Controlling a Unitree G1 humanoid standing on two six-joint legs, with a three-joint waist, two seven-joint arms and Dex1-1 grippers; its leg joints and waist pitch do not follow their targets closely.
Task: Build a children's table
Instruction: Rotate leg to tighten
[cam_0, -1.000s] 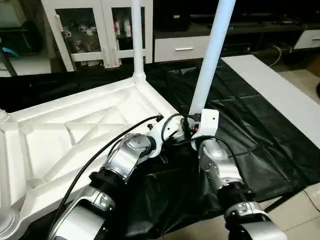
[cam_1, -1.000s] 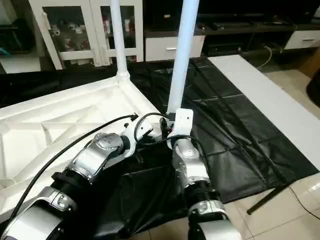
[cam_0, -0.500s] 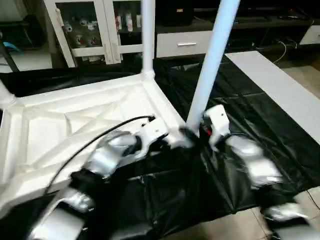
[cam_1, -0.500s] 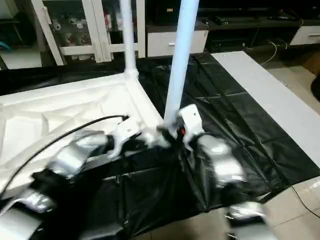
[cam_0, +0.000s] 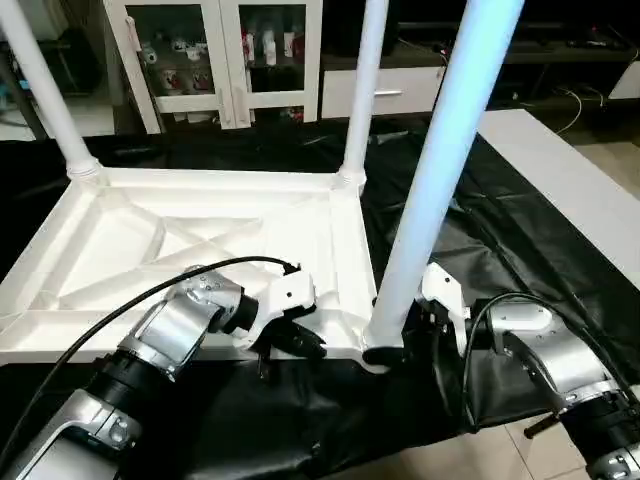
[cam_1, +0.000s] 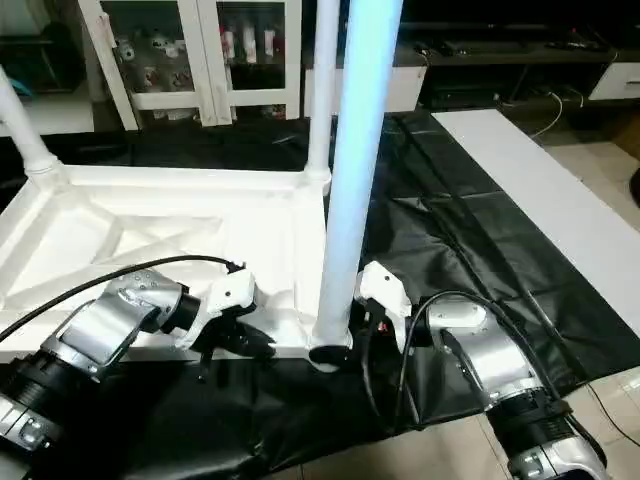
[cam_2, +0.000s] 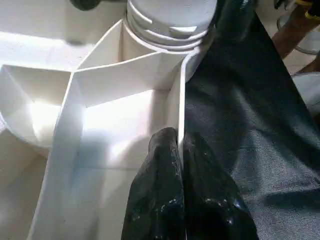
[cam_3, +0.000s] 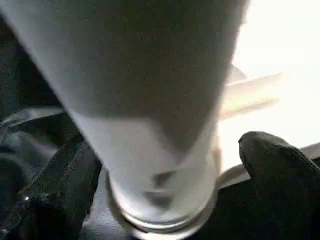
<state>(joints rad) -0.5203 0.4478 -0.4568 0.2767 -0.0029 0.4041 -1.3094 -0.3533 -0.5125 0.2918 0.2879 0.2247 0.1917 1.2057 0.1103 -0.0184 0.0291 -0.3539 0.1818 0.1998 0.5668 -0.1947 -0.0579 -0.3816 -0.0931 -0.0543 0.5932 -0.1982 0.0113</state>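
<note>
Your left gripper (cam_2: 180, 150) pinches the tabletop (cam_0: 200, 230) rim; right gripper (cam_3: 165, 165) gapes around the leg (cam_0: 430, 190), gripping nothing. Half-threaded, the leg could topple.

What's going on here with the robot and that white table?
The robot is assembling a children's table. The tabletop lies upside down on a black sheet, with legs standing in its corners. The left gripper is shut on the tabletop's edge wall near the closest corner. The right gripper is open around the base of the nearest leg, its fingers on either side of it.
</note>
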